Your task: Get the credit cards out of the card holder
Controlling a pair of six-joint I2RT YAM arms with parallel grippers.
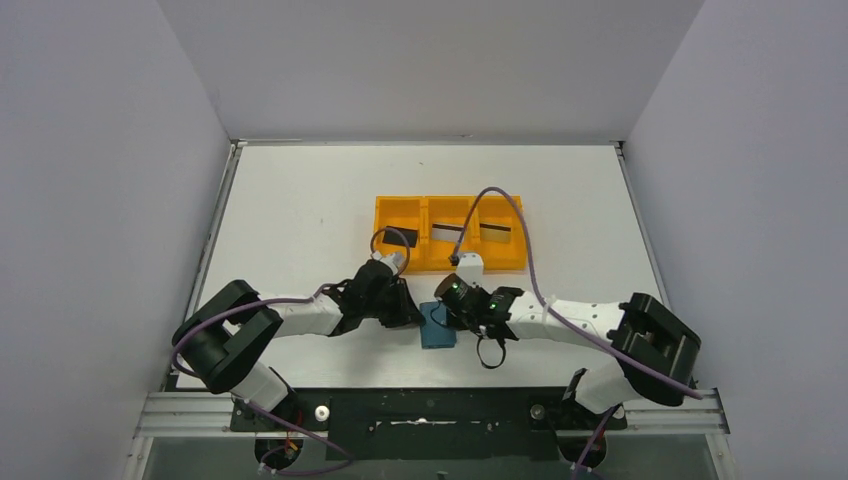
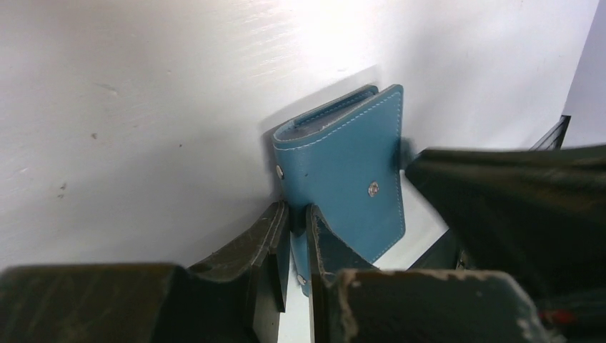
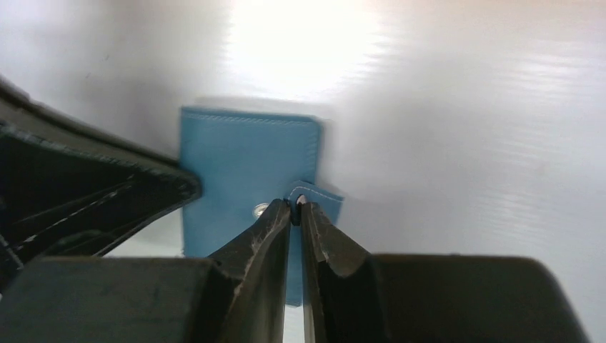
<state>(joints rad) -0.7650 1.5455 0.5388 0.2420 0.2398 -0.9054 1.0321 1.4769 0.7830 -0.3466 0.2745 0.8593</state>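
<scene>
Now left pincer [image 2: 296, 216] and right pincer [image 3: 295, 207] each pinch the card holder [image 2: 350, 168].

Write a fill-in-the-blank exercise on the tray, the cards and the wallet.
The orange tray has ____ compartments.
The credit card in its left compartment is ____.
The right gripper pinches the card holder by its snap ____.
Missing words: three; black; tab.
</scene>
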